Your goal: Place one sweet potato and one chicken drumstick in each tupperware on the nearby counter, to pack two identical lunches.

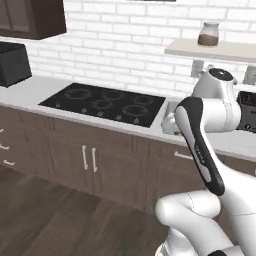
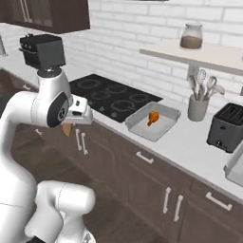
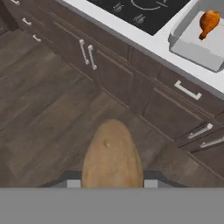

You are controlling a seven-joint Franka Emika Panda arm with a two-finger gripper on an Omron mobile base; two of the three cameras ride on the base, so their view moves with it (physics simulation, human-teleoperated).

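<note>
- Tupperware [image 1: 170,122] in the left base view sits on the worktop [image 1: 45,90], just right of the black stove top [image 1: 107,104]. The white arm [image 1: 200,145] covers most of it, so just a grey corner peeks out.
- A black box [image 1: 12,62] stands at the far left of the worktop. A jar [image 1: 208,34] with brown stuff stands on the wall shelf [image 1: 210,50] above.
- In the right base view, the tupperware [image 2: 163,124] lies flat near the front edge of the worktop [image 2: 190,142], beside the stove top [image 2: 111,97].
- One chicken drumstick [image 2: 153,117] lies inside it.
- A grey cup of kitchen tools [image 2: 198,107] stands behind the tupperware, and a black toaster [image 2: 227,127] stands further right.
- The edge of a second tupperware [image 2: 236,170] shows at the far right.
- The arm's hand hangs out in front of the brown cupboards, away from the worktop. A bit of tan sweet potato [image 2: 67,129] sticks out under it.
- In the hand view, the fingers [image 3: 113,183] are pinching the sweet potato [image 3: 112,155], one on each side. It hangs over the dark wood floor [image 3: 48,109].
- The tupperware [image 3: 192,50] is up at the top right, on the worktop, with the orange drumstick [image 3: 208,22] in it.
- Brown cupboard doors [image 3: 109,74] with silver handles are below the worktop.
</note>
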